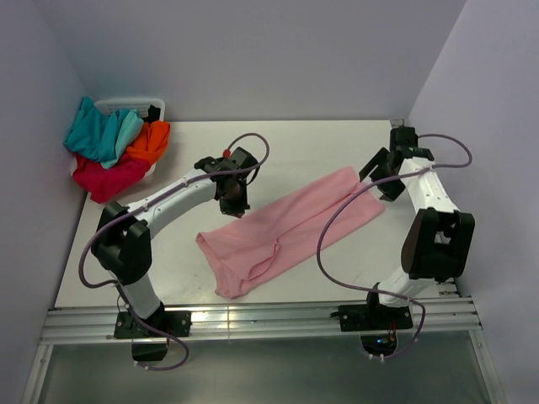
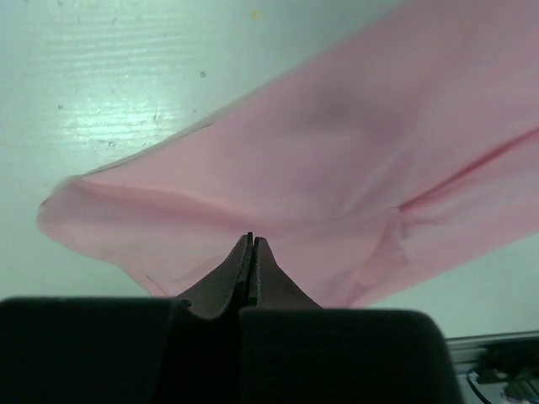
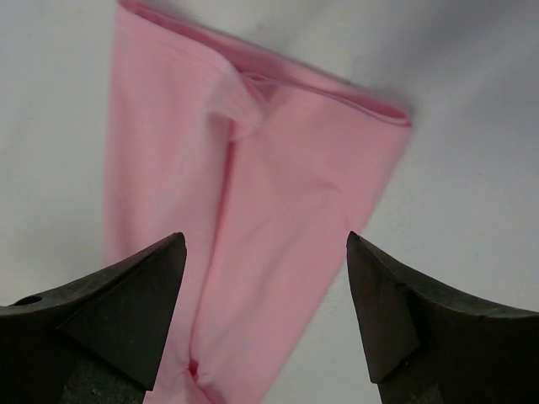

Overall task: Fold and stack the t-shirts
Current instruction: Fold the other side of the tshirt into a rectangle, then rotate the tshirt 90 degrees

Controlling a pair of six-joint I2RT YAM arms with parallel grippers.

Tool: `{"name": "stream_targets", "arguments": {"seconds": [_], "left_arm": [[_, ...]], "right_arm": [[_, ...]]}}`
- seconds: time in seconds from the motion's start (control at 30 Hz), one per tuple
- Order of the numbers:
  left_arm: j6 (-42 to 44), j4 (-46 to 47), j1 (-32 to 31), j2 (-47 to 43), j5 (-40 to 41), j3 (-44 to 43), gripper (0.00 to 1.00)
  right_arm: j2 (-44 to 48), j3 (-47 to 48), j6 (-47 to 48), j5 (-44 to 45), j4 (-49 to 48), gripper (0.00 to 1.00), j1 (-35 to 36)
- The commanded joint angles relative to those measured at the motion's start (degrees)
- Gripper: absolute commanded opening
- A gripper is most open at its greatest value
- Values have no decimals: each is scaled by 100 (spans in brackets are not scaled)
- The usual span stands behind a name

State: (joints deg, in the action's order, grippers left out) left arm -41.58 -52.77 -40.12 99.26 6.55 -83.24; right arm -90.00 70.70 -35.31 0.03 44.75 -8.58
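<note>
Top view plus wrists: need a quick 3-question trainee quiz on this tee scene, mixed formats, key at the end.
1. True or false: the right gripper is open, with the pink t-shirt below it.
2. Where is the pile of teal, orange and red tees?
A. Heaped in a white basket at the far left corner
B. Under the pink one
C. Spread flat at the near edge
3. Fill in: the left gripper is ____ (open or shut).

Key: 1 true; 2 A; 3 shut.
</note>
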Motion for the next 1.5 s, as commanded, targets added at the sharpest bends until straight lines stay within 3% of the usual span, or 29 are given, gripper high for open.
{"name": "stream_targets", "arguments": {"seconds": [0.0,0.13,0.23,0.3,0.43,0.53,0.6,0.83,0.93,1.07,1.17,1.23,1.3,1.33,1.37,1.47], "left_arm": [[-96,241,3,224,32,370,0],[-201,461,4,322,-241,528,0],[-262,558,13,287,-434,634,0],[-298,575,13,243,-531,686,0],[-342,680,4,190,-725,914,0],[-280,690,4,348,-813,1099,0],[-175,751,4,558,-857,1161,0],[264,953,109,1674,-725,881,0],[536,875,320,2411,-681,118,0],[949,156,724,3597,-453,-2226,0],[1143,-460,1049,4924,-356,-4616,0],[916,256,1374,5050,-906,-4465,0],[573,286,1733,5504,-1348,-5155,0],[485,381,1796,5673,-1497,-5524,0],[337,625,1840,5770,-2160,-5936,0],[63,2153,1885,5448,-3103,-5783,4]], "right_arm": [[-596,593,-20,-241,173,84,216],[-1422,1217,24,-232,323,79,523],[-1888,1516,42,-223,350,66,778],[-2135,1622,77,-232,350,45,945],[-2732,1807,130,-118,368,29,1112],[-2848,1729,182,118,341,8,1122],[-2848,1589,226,312,403,2,1122],[-2340,527,104,436,464,0,1130],[-2006,-97,-28,200,447,0,1200],[-1706,-811,-230,-284,306,0,1595],[-1627,-1276,-519,-609,105,0,2297],[-1670,-1593,-739,-1030,-80,0,3017],[-1941,-1603,-951,-1320,-300,0,3615],[-2047,-1411,-960,-1609,-361,0,4288],[-2187,-1218,-830,-1742,-414,0,4616],[-2698,2,-172,-1639,57,0,5698]]}}
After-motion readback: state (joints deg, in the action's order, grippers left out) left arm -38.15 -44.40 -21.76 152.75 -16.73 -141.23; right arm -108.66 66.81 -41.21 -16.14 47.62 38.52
